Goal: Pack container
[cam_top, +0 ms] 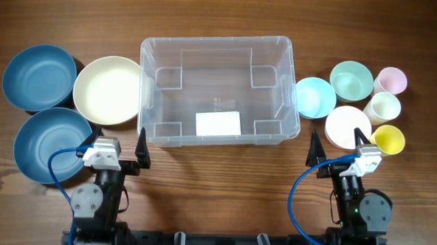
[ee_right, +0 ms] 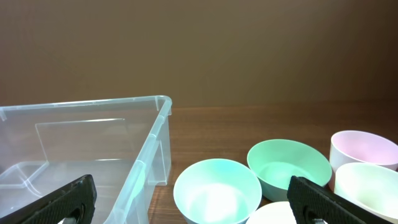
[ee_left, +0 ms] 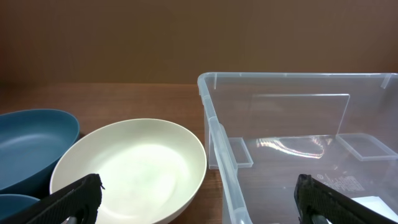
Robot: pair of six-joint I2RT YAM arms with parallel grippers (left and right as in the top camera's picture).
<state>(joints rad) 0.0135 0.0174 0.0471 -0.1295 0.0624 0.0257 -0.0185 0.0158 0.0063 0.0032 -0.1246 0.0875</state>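
Observation:
The clear container (cam_top: 216,40) stands in the middle of the table, with only its white label (cam_top: 218,124) on the base. It also shows in the left wrist view (ee_left: 214,134) and in the right wrist view (ee_right: 149,155). My left gripper (cam_top: 119,142) is open and empty at the container's front left corner. In its wrist view the left gripper (ee_left: 199,208) spans the cream bowl (ee_left: 134,165) and the container wall. My right gripper (cam_top: 338,146) is open and empty at the front right. In its wrist view the right gripper (ee_right: 193,208) faces the light blue bowl (ee_right: 217,190).
On the left stand two large blue bowls (cam_top: 39,74) (cam_top: 51,143) and the cream bowl (cam_top: 109,90). On the right stand the light blue bowl (cam_top: 315,96), a mint bowl (cam_top: 351,79), a white bowl (cam_top: 346,126), and pink (cam_top: 390,80), cream (cam_top: 385,107) and yellow (cam_top: 388,139) cups.

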